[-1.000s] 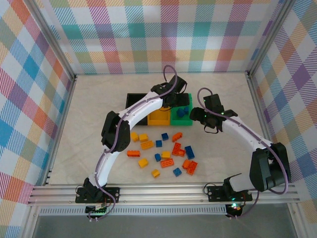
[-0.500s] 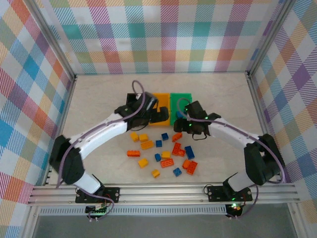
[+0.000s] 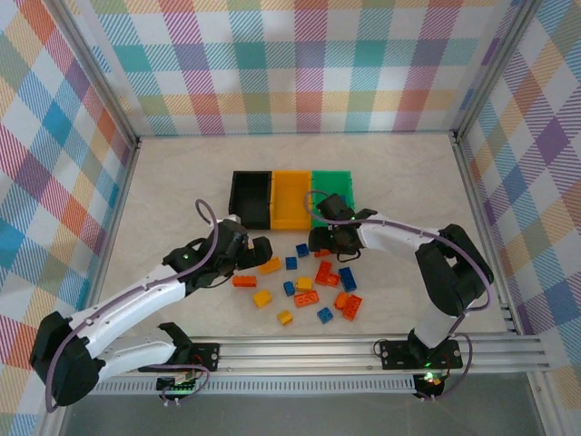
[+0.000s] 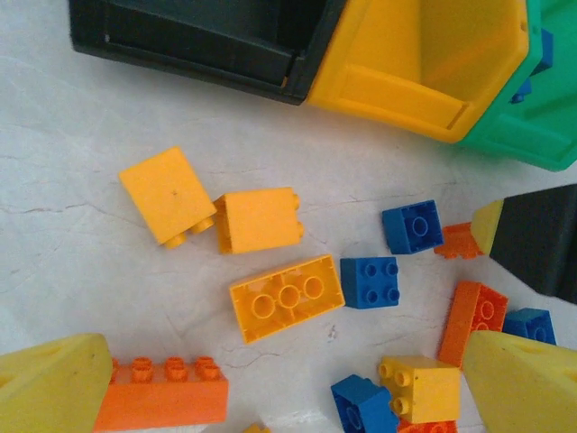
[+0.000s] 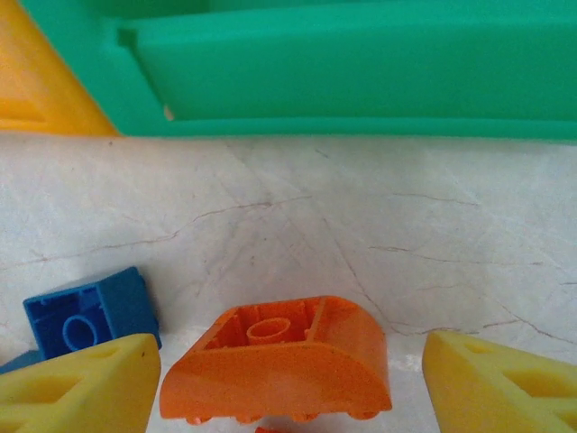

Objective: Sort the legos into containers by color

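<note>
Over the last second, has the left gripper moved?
Yes. The left gripper drew back from over the green bin, down-left in the top view.

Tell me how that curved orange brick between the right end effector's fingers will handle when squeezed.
The orange brick looks like rigid moulded plastic, so it probably won't deform. Its curved, glossy face may let it slip from the fingers. It lies with its hollow underside showing, so a push likely slides or tips it on the table.

I see my right gripper spread around an orange curved brick, its hollow underside showing, on the marbled table. A blue brick lies left, with the green bin beyond.
</note>
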You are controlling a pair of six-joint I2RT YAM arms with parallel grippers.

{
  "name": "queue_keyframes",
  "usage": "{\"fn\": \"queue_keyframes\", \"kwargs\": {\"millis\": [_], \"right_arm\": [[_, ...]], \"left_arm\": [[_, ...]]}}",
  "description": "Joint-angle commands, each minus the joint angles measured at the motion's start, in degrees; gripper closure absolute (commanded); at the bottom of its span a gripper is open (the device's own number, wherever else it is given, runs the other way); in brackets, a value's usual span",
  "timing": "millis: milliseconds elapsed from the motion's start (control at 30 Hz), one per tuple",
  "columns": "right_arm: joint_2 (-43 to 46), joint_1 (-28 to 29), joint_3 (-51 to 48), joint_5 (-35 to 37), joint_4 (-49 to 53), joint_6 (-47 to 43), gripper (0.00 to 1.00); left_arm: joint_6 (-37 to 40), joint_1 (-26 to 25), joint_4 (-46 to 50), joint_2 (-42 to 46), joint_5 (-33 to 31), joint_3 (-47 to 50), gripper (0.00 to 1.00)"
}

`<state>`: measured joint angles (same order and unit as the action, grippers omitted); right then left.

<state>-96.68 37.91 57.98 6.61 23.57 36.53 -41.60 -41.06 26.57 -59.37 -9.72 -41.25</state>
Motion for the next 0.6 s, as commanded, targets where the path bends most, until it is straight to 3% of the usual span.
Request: {"fn": "queue_keyframes", "kwargs": {"millis": [0, 300, 567], "right_arm": [[-1.86, 0.49, 2.15, 0.97, 2.10, 5.91, 0.25], [-4.16, 1.26, 3.58, -0.43, 7.03, 7.85, 0.25], [-1.95, 1.45, 1.88, 1.67, 7.91, 7.65, 0.44]], "left_arm": [[-0.94, 0.91, -1.66, 2.06, -1.62, 1.33, 0.00], [-0.44, 2.47, -1.35, 4.21, -1.10, 3.02, 0.00], [-0.72, 2.91, -3.25, 4.59, -0.57, 4.52, 0.00]]}}
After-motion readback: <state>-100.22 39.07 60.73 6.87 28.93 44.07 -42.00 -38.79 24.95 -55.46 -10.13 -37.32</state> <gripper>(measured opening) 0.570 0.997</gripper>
